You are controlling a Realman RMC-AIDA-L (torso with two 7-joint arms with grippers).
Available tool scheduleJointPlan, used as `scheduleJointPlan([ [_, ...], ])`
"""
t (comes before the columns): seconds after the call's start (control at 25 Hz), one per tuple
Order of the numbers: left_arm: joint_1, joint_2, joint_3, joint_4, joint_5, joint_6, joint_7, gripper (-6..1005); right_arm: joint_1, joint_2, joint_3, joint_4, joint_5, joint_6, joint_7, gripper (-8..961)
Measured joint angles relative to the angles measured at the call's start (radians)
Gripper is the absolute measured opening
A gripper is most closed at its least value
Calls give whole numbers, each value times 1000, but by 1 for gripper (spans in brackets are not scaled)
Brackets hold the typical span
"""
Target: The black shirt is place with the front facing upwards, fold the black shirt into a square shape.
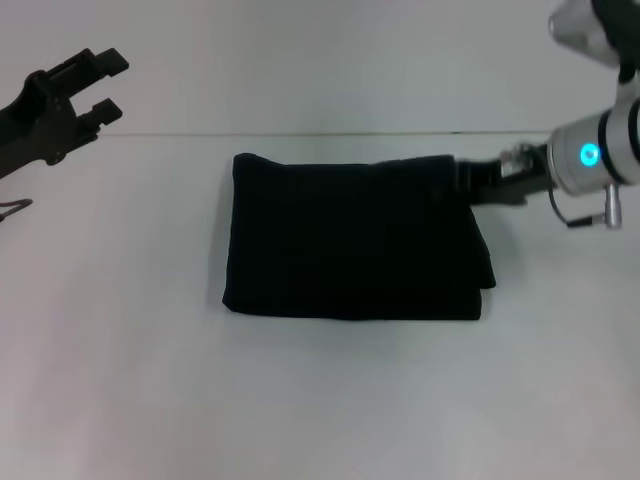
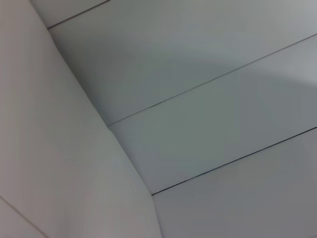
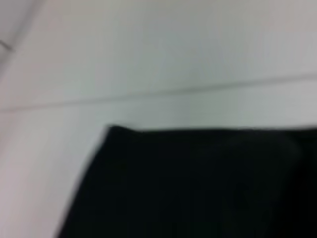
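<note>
The black shirt (image 1: 355, 240) lies folded into a compact, roughly rectangular block in the middle of the white table (image 1: 320, 400); no lettering or label shows. My right gripper (image 1: 472, 182) reaches in from the right and meets the shirt's far right corner, where black merges with black. The lower part of the right wrist view shows the shirt (image 3: 198, 188) seen from close up. My left gripper (image 1: 112, 87) hangs open and raised at the far left, well away from the shirt, holding nothing.
A thin seam (image 1: 180, 134) runs across behind the shirt where two panels of the white table top meet. The left wrist view shows only pale panels with dark seams (image 2: 213, 79). A thin grey cable (image 1: 12, 208) loops at the left edge.
</note>
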Motion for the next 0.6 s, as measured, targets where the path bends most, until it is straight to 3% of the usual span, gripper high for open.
scheduleJointPlan([
  [0.6,-3,-3,2,-14,-1,-12,5,786,-21,-5,2,137,-8,57,-10,42],
])
